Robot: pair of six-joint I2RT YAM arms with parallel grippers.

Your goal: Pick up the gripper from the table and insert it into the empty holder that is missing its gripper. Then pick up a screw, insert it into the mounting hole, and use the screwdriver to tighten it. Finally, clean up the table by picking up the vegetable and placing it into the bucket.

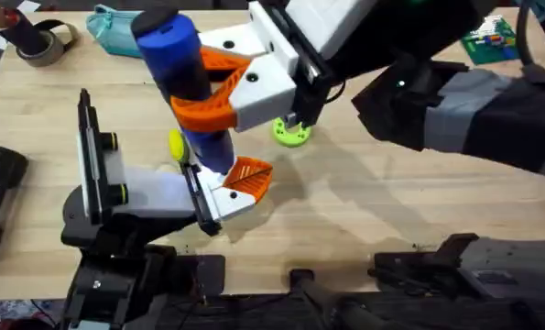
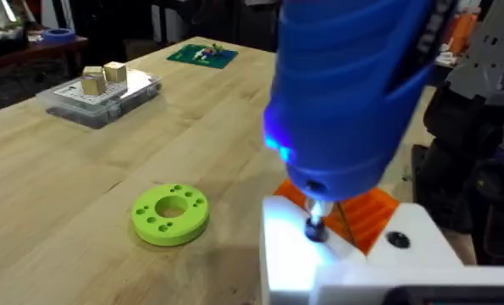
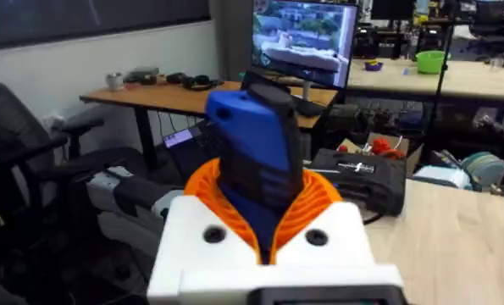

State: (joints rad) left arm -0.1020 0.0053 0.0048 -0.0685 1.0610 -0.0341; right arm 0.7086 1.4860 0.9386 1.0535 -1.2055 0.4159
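The thick blue screwdriver (image 1: pixel 185 73) stands upright, and my right gripper (image 1: pixel 197 87) is shut on it with its orange pads around the barrel (image 3: pixel 256 161). The bit presses down on a screw (image 2: pixel 315 227) set in a white finger with an orange ribbed pad (image 2: pixel 362 241). That finger sits at the end of my left arm's gripper (image 1: pixel 237 186), low over the table. A small yellow thing (image 1: pixel 175 144), perhaps the vegetable, lies half hidden behind the screwdriver. The bucket is out of view.
A green disc with holes (image 1: pixel 292 132) (image 2: pixel 170 213) lies just right of the work. At the far edge are a teal pouch (image 1: pixel 116 29), a tape roll (image 1: pixel 48 44) and a green board (image 1: pixel 492 41). A clear box with wooden blocks (image 2: pixel 99 89) sits farther off.
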